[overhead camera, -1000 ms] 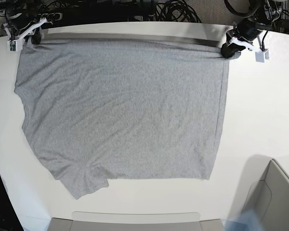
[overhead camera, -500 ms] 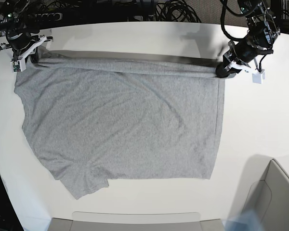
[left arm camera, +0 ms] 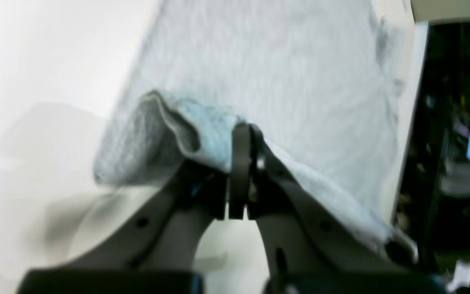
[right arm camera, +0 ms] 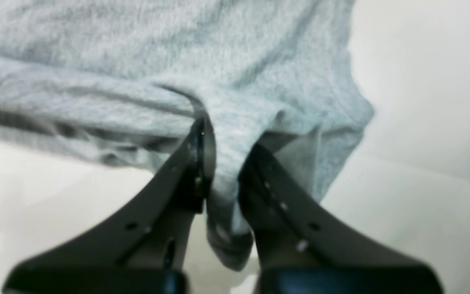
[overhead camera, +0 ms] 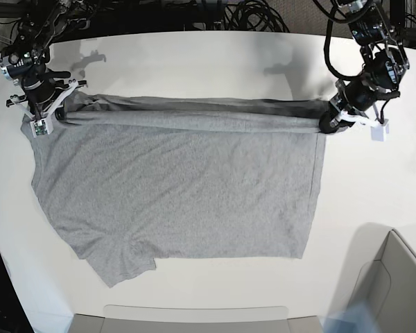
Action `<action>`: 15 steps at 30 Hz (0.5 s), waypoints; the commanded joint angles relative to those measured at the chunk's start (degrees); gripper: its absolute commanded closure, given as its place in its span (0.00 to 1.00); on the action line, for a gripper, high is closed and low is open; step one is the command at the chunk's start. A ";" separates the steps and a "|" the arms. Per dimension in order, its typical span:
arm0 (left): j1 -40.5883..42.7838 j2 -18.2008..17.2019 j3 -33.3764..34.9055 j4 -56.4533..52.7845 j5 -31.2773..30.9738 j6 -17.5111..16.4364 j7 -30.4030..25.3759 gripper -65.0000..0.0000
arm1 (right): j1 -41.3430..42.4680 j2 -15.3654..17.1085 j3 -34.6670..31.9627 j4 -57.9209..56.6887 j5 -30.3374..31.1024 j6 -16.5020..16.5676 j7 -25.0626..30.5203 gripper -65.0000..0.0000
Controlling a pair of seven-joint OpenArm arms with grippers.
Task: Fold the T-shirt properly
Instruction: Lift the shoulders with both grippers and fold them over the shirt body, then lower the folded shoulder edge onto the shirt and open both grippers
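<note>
Your T-shirt [overhead camera: 180, 187] lies spread, plain side up, across the middle of the white worktop [overhead camera: 374, 187], its far edge lifted into a taut rolled band. Your left claw [overhead camera: 327, 123] is clamped tight on that edge's corner, beside the shirt's side hem. Your right claw [overhead camera: 43, 114] is pinched closed on the opposite corner, fabric bunched between its fingers [right arm camera: 194, 163].

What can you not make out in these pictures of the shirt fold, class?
- T-shirt underside: base view, hidden against the table; any print unseen.
- Cloth pinched by the left gripper: left wrist view, blurred.
- Right gripper pads: right wrist view, covered by fabric.
</note>
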State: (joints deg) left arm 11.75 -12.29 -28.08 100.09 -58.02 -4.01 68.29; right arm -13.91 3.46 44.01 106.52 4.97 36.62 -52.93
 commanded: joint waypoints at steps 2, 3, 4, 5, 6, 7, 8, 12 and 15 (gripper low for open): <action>-2.65 -0.76 2.19 0.79 2.50 0.45 -1.00 1.00 | 1.74 1.15 0.17 -0.28 -0.18 -0.18 0.93 1.00; -3.53 -0.85 3.77 0.79 4.09 0.45 -1.00 1.00 | 2.26 1.41 0.08 -0.89 -0.18 -0.18 0.93 1.00; -4.23 -0.85 4.82 0.79 5.23 0.45 -1.00 1.00 | 2.97 1.68 -0.27 -1.60 -0.18 -0.18 0.93 1.00; -4.85 -0.85 5.70 0.70 6.20 0.54 -1.00 1.00 | 3.32 1.77 -0.89 -2.21 -0.18 -0.18 0.93 1.00; -5.55 -0.67 6.32 0.26 7.07 0.54 -1.00 1.00 | 3.67 1.77 -1.33 -2.83 -0.18 -0.27 0.93 1.00; -6.34 -0.58 6.84 -0.53 7.60 0.54 -1.00 1.00 | 3.85 1.85 -1.42 -3.09 -0.18 -0.27 0.93 1.00; -6.96 -0.58 7.02 -1.50 7.87 0.54 -1.00 1.00 | 4.37 1.85 -1.42 -3.27 -0.27 -0.27 0.93 1.00; -9.33 -0.67 7.11 -6.25 7.87 0.54 -1.43 1.00 | 6.31 1.85 -2.73 -3.79 -3.17 -0.27 1.01 1.00; -10.30 -0.67 7.20 -7.57 7.95 0.54 -1.52 1.00 | 8.15 2.47 -3.96 -4.94 -5.37 -0.27 1.63 1.00</action>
State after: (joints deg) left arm 2.52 -12.29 -20.75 91.46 -49.25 -3.20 67.57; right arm -6.61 4.75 39.86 100.71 -0.19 36.53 -52.49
